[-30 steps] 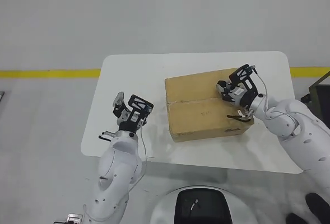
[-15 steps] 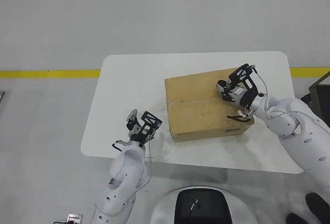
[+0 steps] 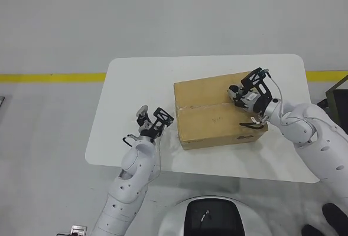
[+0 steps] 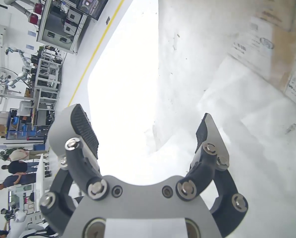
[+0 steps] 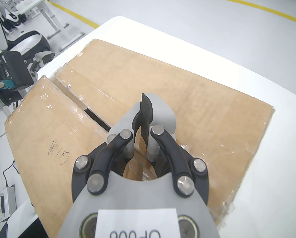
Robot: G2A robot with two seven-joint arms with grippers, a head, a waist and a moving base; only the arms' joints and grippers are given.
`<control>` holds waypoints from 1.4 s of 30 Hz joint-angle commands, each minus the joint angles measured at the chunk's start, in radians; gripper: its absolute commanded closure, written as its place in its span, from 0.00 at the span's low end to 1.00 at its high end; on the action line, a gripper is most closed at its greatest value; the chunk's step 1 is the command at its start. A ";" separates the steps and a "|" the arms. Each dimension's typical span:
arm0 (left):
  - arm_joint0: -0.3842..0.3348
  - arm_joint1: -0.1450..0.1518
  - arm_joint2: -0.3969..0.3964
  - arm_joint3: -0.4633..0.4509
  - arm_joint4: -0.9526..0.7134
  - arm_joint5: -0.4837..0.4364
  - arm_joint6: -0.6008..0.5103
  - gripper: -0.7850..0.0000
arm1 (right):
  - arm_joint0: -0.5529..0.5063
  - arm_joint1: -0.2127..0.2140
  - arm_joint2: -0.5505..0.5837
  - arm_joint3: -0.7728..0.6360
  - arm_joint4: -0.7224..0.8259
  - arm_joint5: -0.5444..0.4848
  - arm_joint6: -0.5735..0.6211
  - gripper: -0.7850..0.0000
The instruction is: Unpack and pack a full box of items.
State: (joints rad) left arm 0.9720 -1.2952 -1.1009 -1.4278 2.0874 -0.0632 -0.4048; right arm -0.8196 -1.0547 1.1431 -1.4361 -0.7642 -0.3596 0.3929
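A closed cardboard box (image 3: 212, 115) lies on the right half of the white table (image 3: 138, 82). Clear tape runs along its centre seam (image 5: 73, 97), with a dark slit (image 5: 95, 118) in it. My right gripper (image 3: 236, 92) hovers over the box's right end at the seam; its fingers (image 5: 145, 110) are shut with nothing visible between them. My left gripper (image 3: 154, 115) is open just off the box's left side, low over the table. In the left wrist view the open gripper (image 4: 145, 131) faces bare tabletop, with the box (image 4: 277, 18) to one side. The left gripper (image 5: 11, 75) also appears beyond the box.
The table's left half (image 3: 126, 100) is bare. A yellow floor line (image 3: 44, 77) runs behind the table. A dark frame (image 3: 346, 94) stands past the table's right edge.
My left arm has swung toward the box, its gripper now close to the box's left side. The right arm and the box have not moved.
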 commanded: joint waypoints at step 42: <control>-0.019 -0.047 -0.008 -0.109 0.141 0.149 0.013 0.00 | -0.005 -0.016 0.034 0.005 -0.006 -0.010 0.011 1.00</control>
State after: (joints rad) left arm 0.9556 -1.3404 -1.1101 -1.5301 2.2274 0.0811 -0.3958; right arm -0.8242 -1.0705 1.1762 -1.4305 -0.7700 -0.3698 0.4039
